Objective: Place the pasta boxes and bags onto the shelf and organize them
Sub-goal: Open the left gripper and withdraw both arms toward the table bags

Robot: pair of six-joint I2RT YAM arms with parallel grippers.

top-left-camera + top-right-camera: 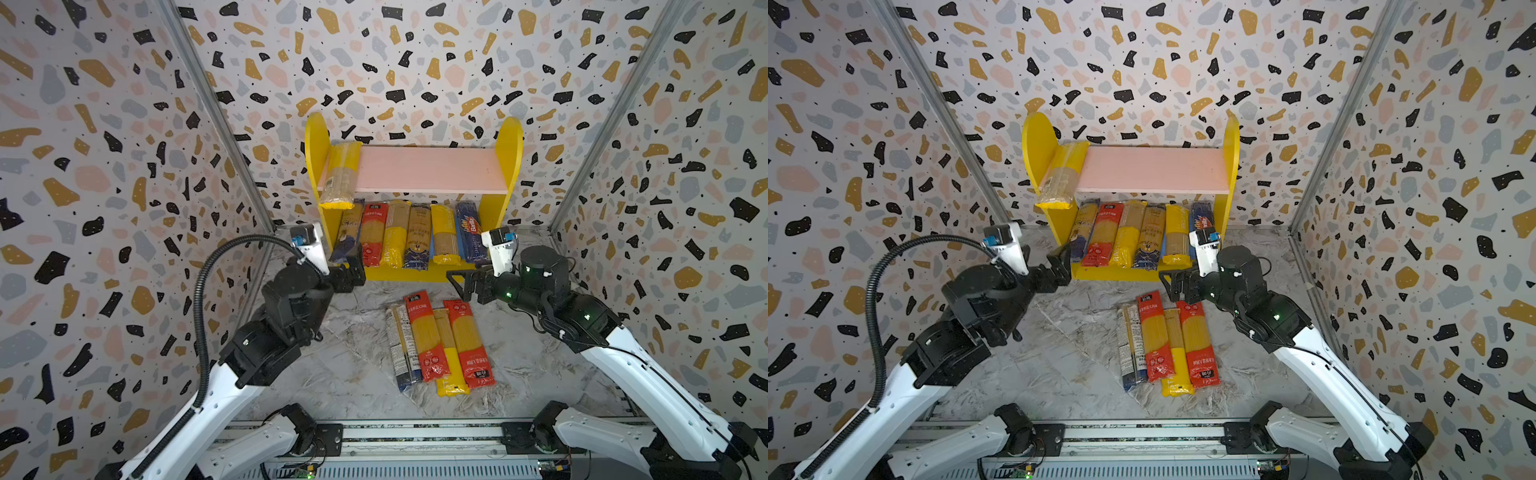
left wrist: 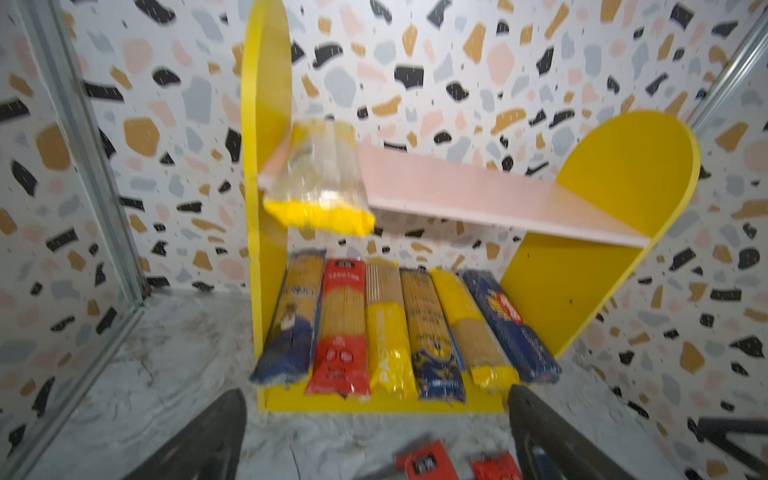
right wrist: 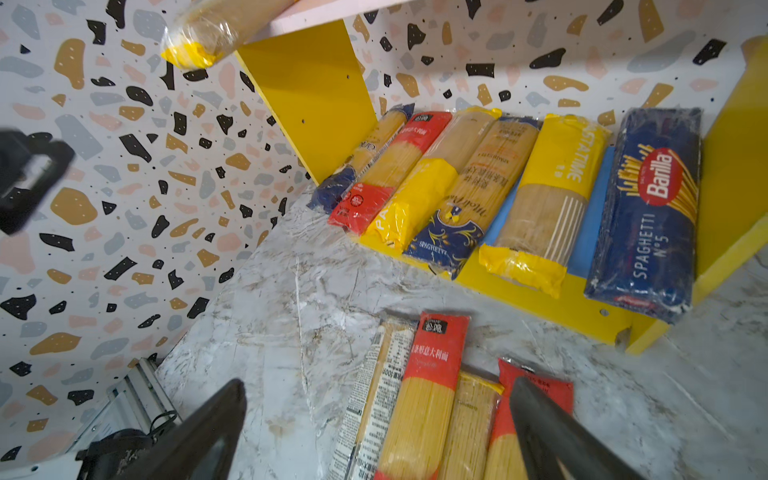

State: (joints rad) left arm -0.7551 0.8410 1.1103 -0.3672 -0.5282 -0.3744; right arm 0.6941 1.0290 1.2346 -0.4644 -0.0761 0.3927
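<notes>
The shelf (image 1: pixel 432 168) stands at the back with a pink upper board (image 1: pixel 1150 168) and yellow side panels (image 3: pixel 311 83). One yellow-ended pasta bag (image 1: pixel 341 174) lies at the upper board's left end, overhanging the front edge (image 2: pixel 320 178). Several packs fill the lower board (image 1: pixel 411 237), the dark blue Barilla pack (image 3: pixel 652 208) rightmost. Several more packs lie side by side on the table (image 1: pixel 436 340) (image 3: pixel 428 395). My left gripper (image 1: pixel 347 272) (image 2: pixel 374 399) is open and empty at the shelf's lower left corner. My right gripper (image 1: pixel 461 282) (image 3: pixel 378 386) is open and empty above the far ends of the table packs.
Terrazzo-patterned walls (image 1: pixel 104 166) close in the marble tabletop (image 1: pixel 353 365) on three sides, with metal corner posts (image 1: pixel 216 116). A rail (image 1: pixel 415 436) carrying both arm bases runs along the front edge. The left gripper body (image 3: pixel 29 178) shows in the right wrist view.
</notes>
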